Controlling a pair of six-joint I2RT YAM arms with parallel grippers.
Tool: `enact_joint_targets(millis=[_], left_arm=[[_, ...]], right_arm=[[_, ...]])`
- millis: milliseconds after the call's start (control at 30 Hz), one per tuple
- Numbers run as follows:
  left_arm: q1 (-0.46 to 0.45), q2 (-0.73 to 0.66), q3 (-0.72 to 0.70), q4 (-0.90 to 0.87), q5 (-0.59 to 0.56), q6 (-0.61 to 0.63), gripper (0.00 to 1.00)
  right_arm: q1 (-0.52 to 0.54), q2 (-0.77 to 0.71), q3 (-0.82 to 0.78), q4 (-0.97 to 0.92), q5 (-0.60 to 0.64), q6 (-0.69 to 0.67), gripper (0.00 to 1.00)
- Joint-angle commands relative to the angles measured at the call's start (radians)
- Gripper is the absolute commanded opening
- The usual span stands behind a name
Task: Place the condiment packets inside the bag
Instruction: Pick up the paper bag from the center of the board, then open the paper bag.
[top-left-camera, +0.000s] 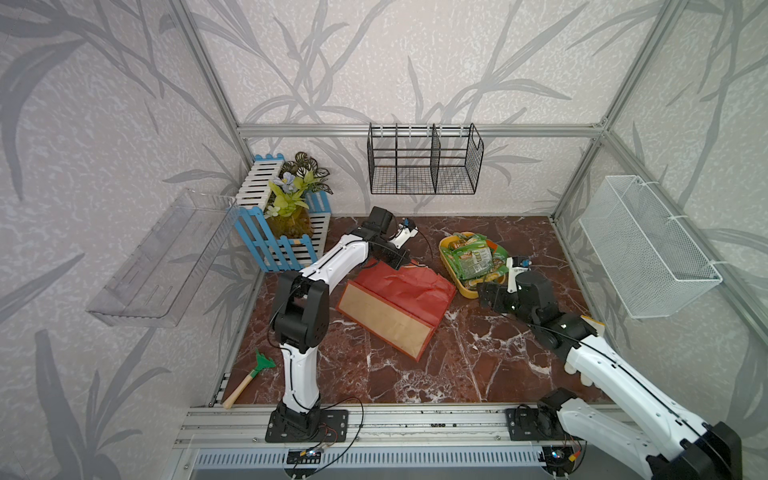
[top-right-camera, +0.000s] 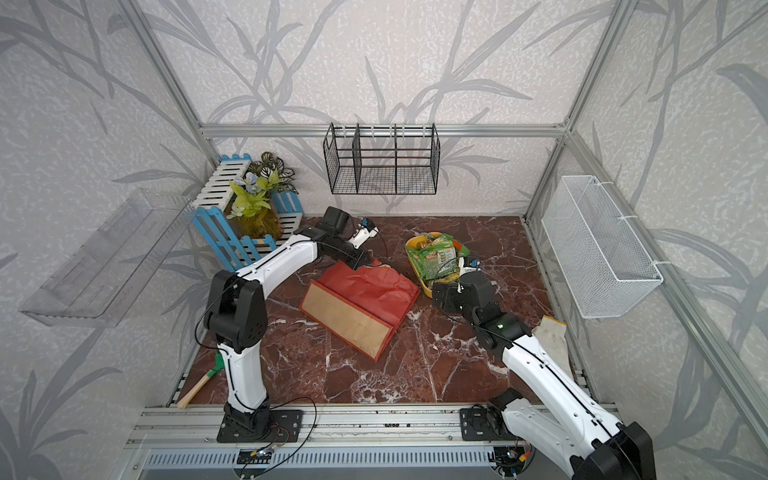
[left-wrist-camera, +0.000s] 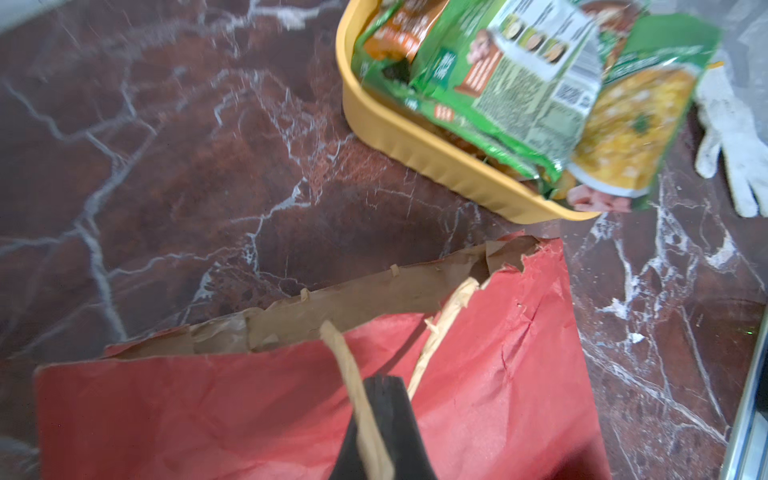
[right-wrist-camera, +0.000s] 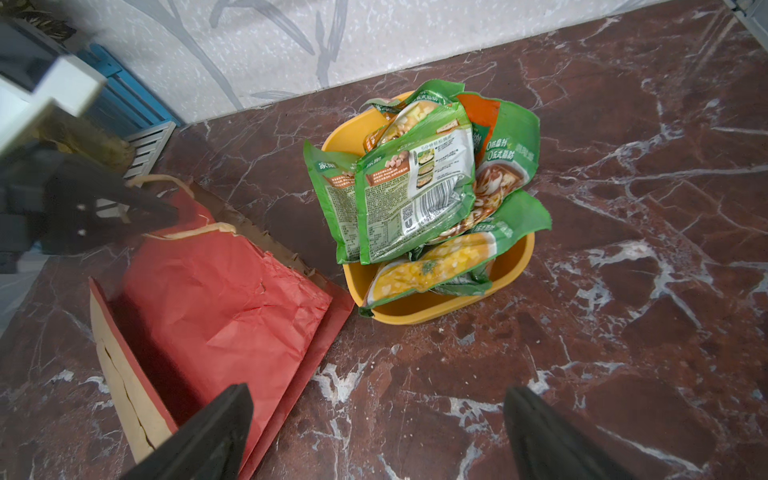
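The red bag (top-left-camera: 399, 299) (top-right-camera: 361, 299) lies flat on the marble table, its brown-lined mouth toward the back. My left gripper (top-left-camera: 399, 262) (left-wrist-camera: 384, 399) is shut on a twisted paper handle (left-wrist-camera: 353, 374) at the bag's mouth (left-wrist-camera: 374, 299). Several green condiment packets (top-left-camera: 473, 257) (right-wrist-camera: 415, 187) are piled in a yellow tray (right-wrist-camera: 436, 307) to the right of the bag. My right gripper (top-left-camera: 486, 293) (right-wrist-camera: 376, 392) stands open above bare table, by the front edge of the tray, with nothing between its fingers.
A blue and white fence planter (top-left-camera: 286, 220) stands at the back left. A small green rake (top-left-camera: 249, 374) lies at the front left. A white glove (top-right-camera: 552, 332) lies by the right edge. Wire baskets (top-left-camera: 424, 162) (top-left-camera: 648, 245) hang on the walls.
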Motion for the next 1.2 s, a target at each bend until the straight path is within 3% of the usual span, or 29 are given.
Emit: enact_joint_targets(millis=[0,267,600,1167], left_arm=[[-0.004,-0.067,0.026,-0.084,0.015,0.07,0.0],[-0.007,-0.268,0.043,-0.192,0.083,0.213,0.0],[-0.047,-0.403,0.119,-0.508,0.153,0.569,0.0],[-0.083,-0.489,-0.044,-0.411,0.07,0.59,0.0]], right_arm=[[0.004,0.012,0.023,0.014,-0.036,0.014,0.99],[0.006,0.026,0.126,-0.014,-0.143,0.036,0.99],[0.006,0.112,0.326,-0.086,-0.294,0.056,0.99],[0.117,0.313,0.44,-0.152,-0.419,0.057,0.99]])
